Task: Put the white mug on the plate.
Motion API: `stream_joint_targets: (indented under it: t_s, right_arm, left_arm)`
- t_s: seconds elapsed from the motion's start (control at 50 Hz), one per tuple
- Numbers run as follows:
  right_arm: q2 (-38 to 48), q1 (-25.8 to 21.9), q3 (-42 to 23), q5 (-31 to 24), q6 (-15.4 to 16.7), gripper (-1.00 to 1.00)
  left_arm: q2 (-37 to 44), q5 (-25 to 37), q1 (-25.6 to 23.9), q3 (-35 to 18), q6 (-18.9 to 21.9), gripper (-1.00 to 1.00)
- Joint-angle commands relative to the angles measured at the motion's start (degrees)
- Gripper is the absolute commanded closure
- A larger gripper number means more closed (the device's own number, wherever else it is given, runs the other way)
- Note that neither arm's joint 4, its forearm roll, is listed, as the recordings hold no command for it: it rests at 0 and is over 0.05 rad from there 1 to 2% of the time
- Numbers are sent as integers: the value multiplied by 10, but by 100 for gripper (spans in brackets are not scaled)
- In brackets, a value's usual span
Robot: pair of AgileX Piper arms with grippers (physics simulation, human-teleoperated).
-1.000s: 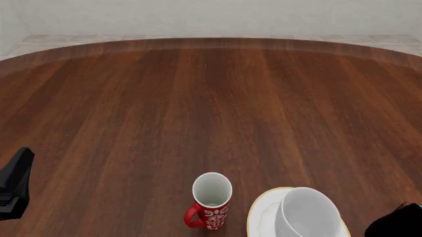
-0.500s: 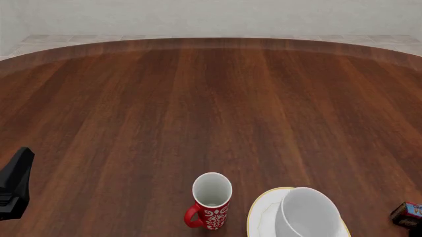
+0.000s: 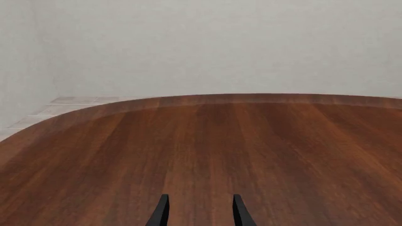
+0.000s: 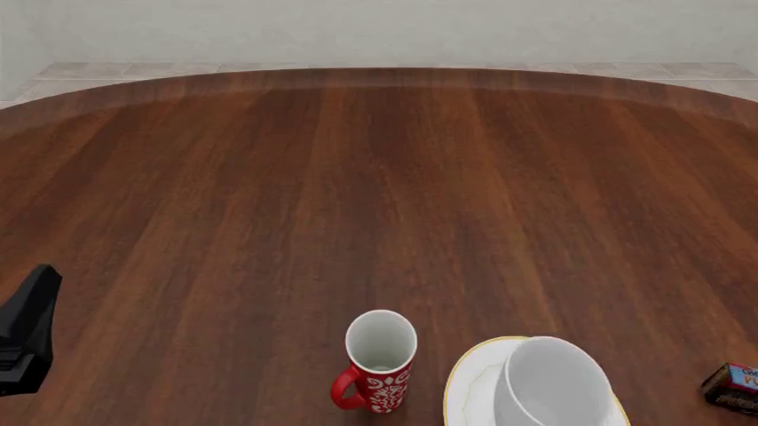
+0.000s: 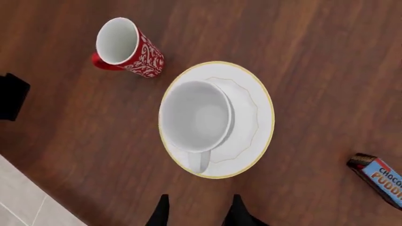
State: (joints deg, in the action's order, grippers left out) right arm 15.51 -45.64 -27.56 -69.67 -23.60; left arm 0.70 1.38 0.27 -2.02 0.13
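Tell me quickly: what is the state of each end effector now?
Left end effector: open, holding nothing.
Right end effector: open, holding nothing.

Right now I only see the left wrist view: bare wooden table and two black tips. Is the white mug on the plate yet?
Observer: Yes. In the right wrist view the white mug stands upright on the plate, off-centre, its handle reaching toward the rim.
Operator: Is anything gripping it?
Observer: No. The right tool hangs above it, open, with nothing between its fingers.
Operator: Anything else on the table?
Observer: A red mug with white pattern stands upright just left of the plate in the front view, not touching it.
Operator: That's all?
Observer: A dark chocolate pudding box lies to the plate's right.
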Motion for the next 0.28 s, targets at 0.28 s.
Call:
stream_joint_targets:
  t_s: [0.28]
  right_arm:
    - [-52,25,-75,-2,1,-100]
  left_arm:
    - [-2,-3,2,5,0,-100]
